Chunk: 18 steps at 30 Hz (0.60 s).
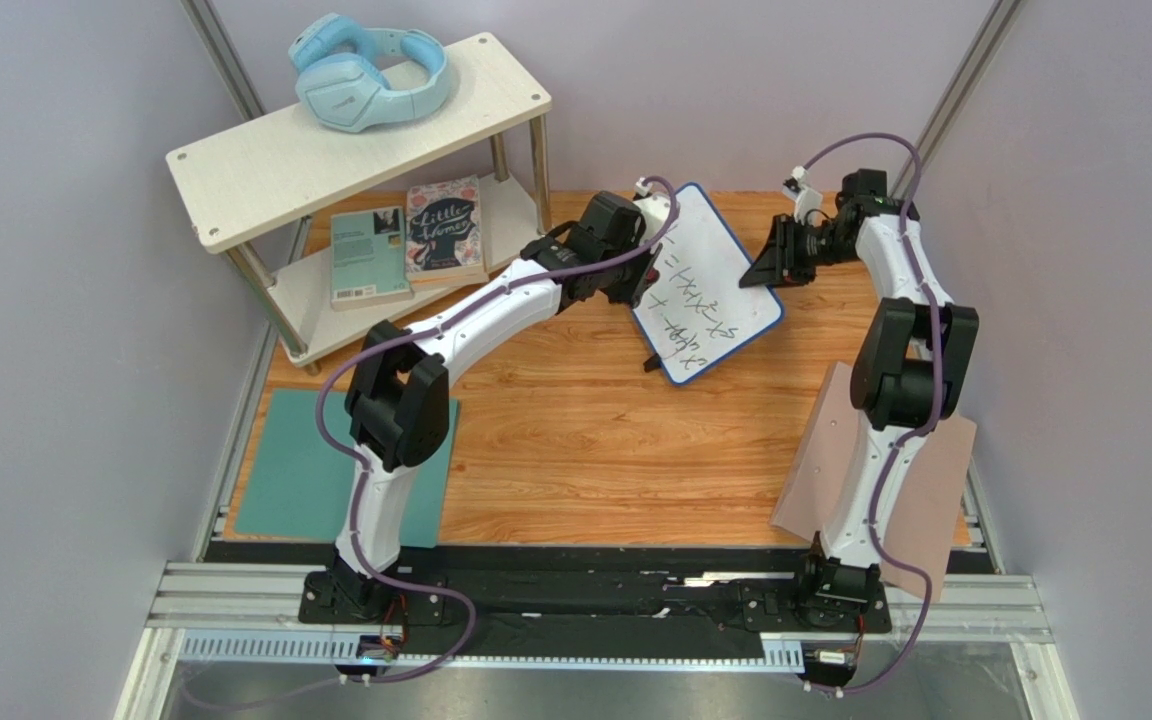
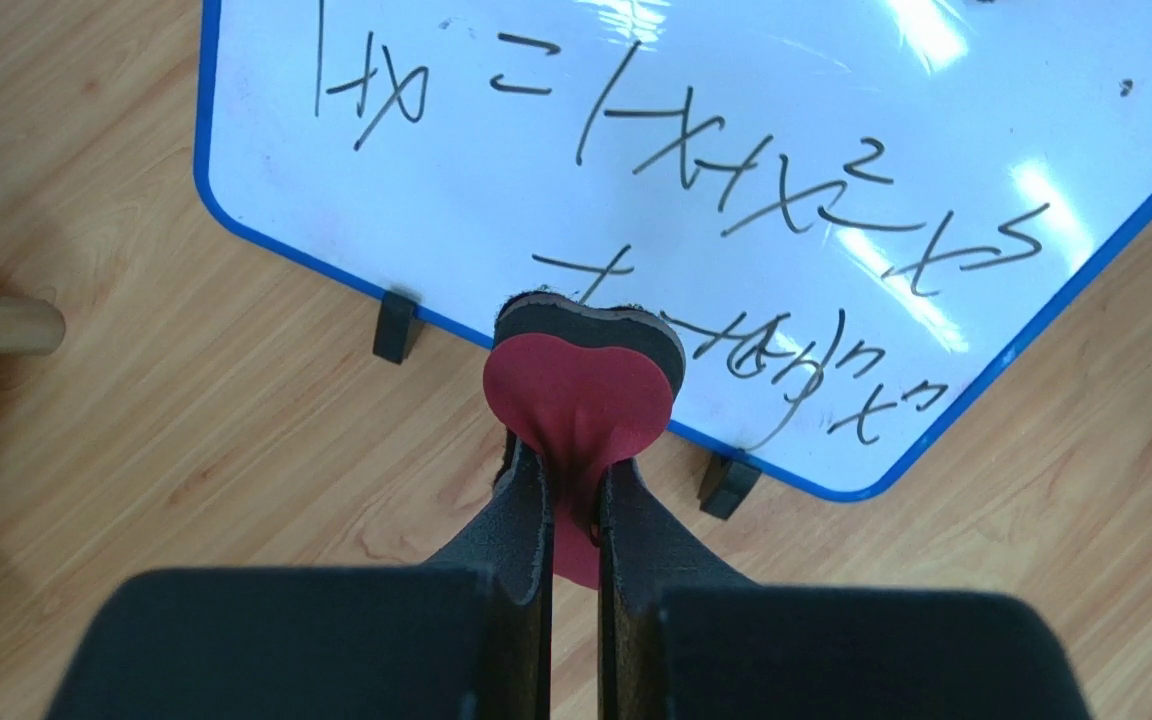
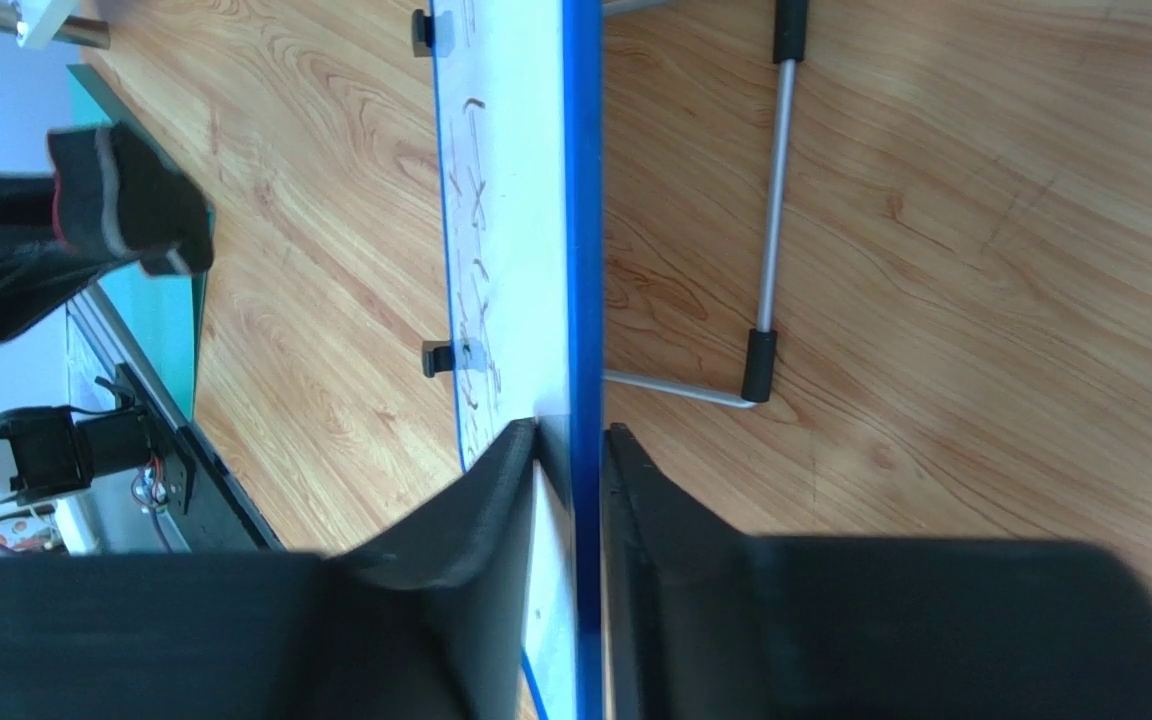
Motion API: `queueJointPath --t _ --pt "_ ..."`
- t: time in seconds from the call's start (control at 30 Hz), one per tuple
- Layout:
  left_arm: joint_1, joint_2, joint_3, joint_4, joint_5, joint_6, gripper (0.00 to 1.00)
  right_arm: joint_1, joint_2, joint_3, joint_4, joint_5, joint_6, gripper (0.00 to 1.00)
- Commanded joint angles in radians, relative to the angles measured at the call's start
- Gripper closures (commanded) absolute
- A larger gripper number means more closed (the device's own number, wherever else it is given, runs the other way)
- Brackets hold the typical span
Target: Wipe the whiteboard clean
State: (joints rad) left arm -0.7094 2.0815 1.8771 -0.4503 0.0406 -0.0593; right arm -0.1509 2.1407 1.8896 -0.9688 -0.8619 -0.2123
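The left jaws are pressed together on a red heart-shaped eraser, whose dark felt end sits at the lower part of the whiteboard; I cannot tell if it touches. The right jaws pinch the board's blue rim, steadying it where it leans on a wire stand in the middle of the wooden surface. Black writing covers much of the face, so erasing looks barely begun. There is bare wood in front of the board, while the shelf crowds the left arm's side.
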Motion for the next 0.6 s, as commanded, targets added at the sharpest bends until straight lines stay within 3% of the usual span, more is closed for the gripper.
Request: queueJointPath --t 0.0,0.2,0.4,0.57 --pt "0.033 0.028 0.071 0.070 0.045 -0.066 1.00 0.016 0.036 0.103 -0.077 0.032 -0.096 0.81" --pt "0.036 0.028 0.060 0.096 -0.008 -0.044 1.00 0.034 0.128 0.272 -0.269 0.067 -0.220 1.00" --pt "0.037 0.015 0.018 0.159 -0.079 -0.022 1.00 0.079 0.188 0.371 -0.373 0.149 -0.303 1.00" --pt "0.037 0.012 -0.048 0.306 -0.122 -0.017 1.00 0.102 0.223 0.384 -0.441 0.166 -0.383 1.00"
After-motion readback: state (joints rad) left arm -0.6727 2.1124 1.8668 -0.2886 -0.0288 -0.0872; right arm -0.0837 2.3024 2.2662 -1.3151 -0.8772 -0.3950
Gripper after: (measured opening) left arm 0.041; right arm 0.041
